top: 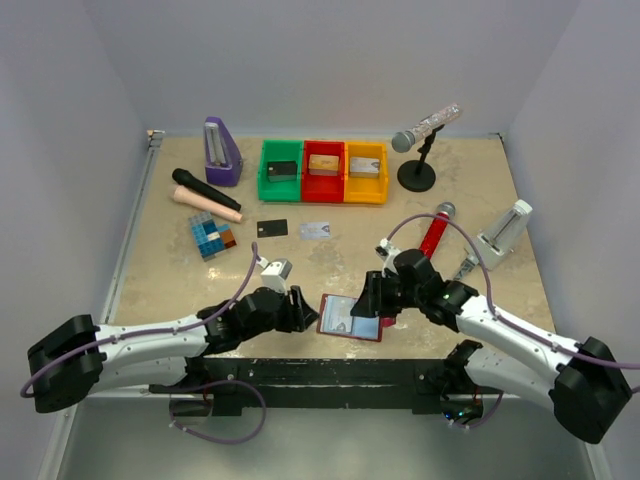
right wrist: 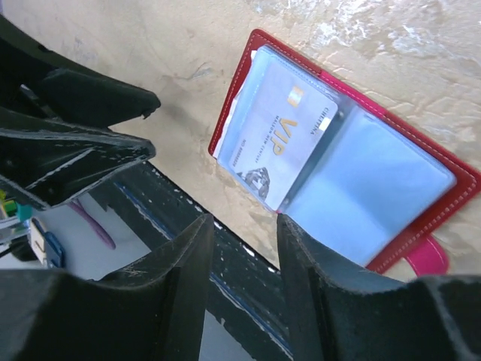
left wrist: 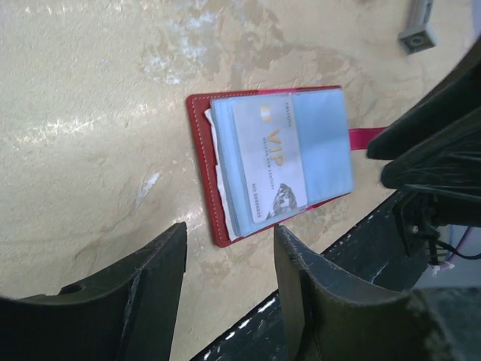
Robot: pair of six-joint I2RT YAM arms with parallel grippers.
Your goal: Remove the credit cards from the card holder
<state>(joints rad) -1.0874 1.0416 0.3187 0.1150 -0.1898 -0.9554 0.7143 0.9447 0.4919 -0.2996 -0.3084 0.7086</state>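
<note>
The dark-red card holder [top: 349, 319] lies open near the table's front edge, between my two grippers. A silvery credit card [left wrist: 267, 159] printed VIP sits inside its pale blue clear pocket [right wrist: 279, 141]. My left gripper [top: 306, 311] is just left of the holder, open, with bare table between its fingers [left wrist: 229, 229]. My right gripper [top: 376, 304] hovers at the holder's right side, open and holding nothing [right wrist: 244, 219]. A black card [top: 272, 228] and a silvery card [top: 316, 230] lie flat on the table farther back.
Green [top: 281, 170], red [top: 323, 170] and yellow [top: 366, 171] bins with cards in them stand at the back. A purple metronome [top: 221, 152], two microphones [top: 205, 199] and a colour block [top: 211, 236] are at left. A red microphone [top: 435, 232], a mic stand [top: 417, 175] and a white device [top: 505, 233] are at right.
</note>
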